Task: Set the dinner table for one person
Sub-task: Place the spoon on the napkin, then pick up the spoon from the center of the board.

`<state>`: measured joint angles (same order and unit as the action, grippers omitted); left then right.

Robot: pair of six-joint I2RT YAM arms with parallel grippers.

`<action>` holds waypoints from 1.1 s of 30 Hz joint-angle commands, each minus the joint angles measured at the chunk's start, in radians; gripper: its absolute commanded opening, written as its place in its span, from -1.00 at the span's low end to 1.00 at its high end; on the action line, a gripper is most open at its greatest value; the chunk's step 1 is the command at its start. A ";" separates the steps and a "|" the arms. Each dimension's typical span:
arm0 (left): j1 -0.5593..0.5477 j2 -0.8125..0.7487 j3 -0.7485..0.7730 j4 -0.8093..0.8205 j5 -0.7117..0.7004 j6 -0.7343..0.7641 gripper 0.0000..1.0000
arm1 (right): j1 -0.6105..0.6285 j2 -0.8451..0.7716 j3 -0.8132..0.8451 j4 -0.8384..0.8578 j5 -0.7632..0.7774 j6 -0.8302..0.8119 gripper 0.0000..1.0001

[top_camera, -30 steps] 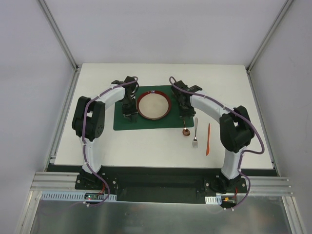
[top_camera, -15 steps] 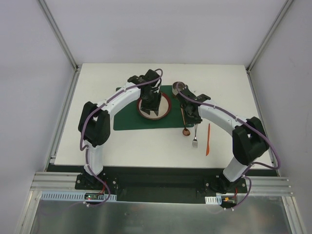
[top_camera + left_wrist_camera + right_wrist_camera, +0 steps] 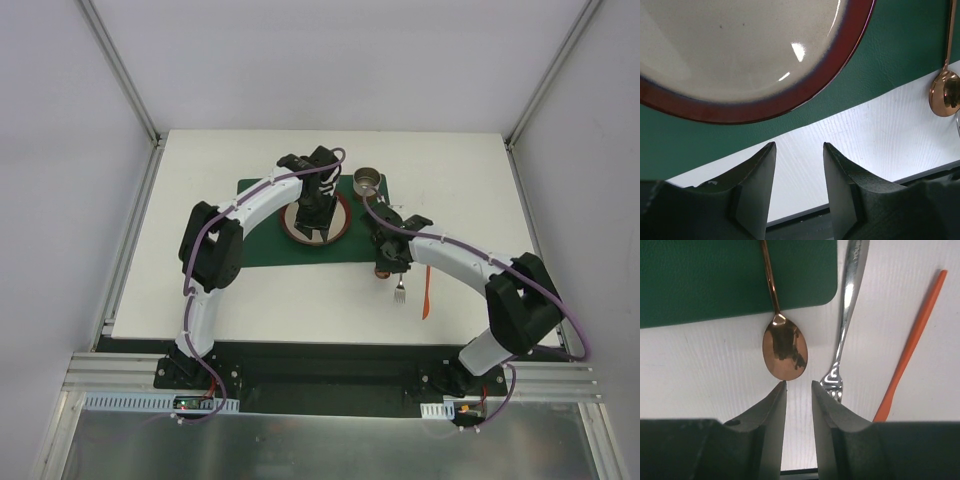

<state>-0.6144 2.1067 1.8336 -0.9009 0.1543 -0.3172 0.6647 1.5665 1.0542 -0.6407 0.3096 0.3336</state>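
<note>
From overhead, the white desk (image 3: 250, 300) fills the middle of the frame. On it lies a green placemat (image 3: 262, 250) with a red-rimmed plate (image 3: 343, 214) on top. A small metal cup (image 3: 368, 181) stands at the mat's far right corner. The left end effector (image 3: 315, 232) hangs over the plate. The right end effector (image 3: 388, 268) is low over the cutlery, with a fork (image 3: 400, 290) and an orange knife (image 3: 427, 290) beside it.

The left wrist camera shows the left end effector (image 3: 799, 150) released, fingers apart with only bare desk (image 3: 865, 145) between them. The plate (image 3: 740, 50) sits square on the placemat (image 3: 900, 50), so I'd leave it alone and lift straight away.

The right wrist camera shows the right end effector (image 3: 799, 387) parted only narrowly and gripping nothing, poised just short of the copper spoon (image 3: 785, 350). The spoon's handle overlaps the placemat (image 3: 715, 280) and its bowl rests on the desk (image 3: 700, 370). The fork (image 3: 845, 330) lies just beside it, and the knife (image 3: 912, 340) is further right.

The spoon looks like the piece to tidy. That gap seems tighter than the spoon's bowl, so I'd widen it and take the thin neck. I'd come down vertically, minding the fork tines close by.
</note>
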 commanded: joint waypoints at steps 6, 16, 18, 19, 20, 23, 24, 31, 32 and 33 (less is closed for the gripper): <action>-0.010 -0.045 0.032 -0.053 -0.015 0.023 -0.19 | 0.064 0.052 -0.010 0.041 0.005 0.088 -0.41; -0.011 -0.040 0.029 -0.067 -0.022 0.020 -0.26 | 0.088 0.092 -0.020 0.052 0.025 0.107 -0.41; -0.011 -0.048 0.020 -0.067 -0.027 0.017 -0.26 | 0.090 0.102 -0.020 0.056 0.029 0.107 -0.40; -0.011 -0.051 0.016 -0.067 -0.032 0.018 -0.26 | 0.088 0.107 -0.019 0.056 0.031 0.107 -0.39; -0.011 -0.053 0.009 -0.067 -0.035 0.018 -0.26 | 0.088 0.110 -0.017 0.056 0.032 0.107 -0.39; -0.011 -0.060 0.003 -0.067 -0.044 0.018 -0.26 | 0.088 0.122 -0.016 0.055 0.037 0.111 -0.38; -0.011 -0.060 0.003 -0.067 -0.045 0.020 -0.26 | 0.088 0.122 -0.016 0.056 0.037 0.116 -0.38; -0.011 -0.051 0.007 -0.069 -0.045 0.023 -0.27 | 0.090 0.125 -0.028 0.056 0.049 0.127 -0.37; -0.011 -0.050 0.007 -0.069 -0.047 0.023 -0.28 | 0.090 0.125 -0.029 0.053 0.051 0.128 -0.37; -0.011 -0.048 0.007 -0.069 -0.048 0.023 -0.28 | 0.088 0.125 -0.033 0.053 0.055 0.130 -0.37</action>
<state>-0.6163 2.1056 1.8339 -0.9321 0.1249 -0.3031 0.7490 1.6840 1.0336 -0.5858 0.3317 0.4358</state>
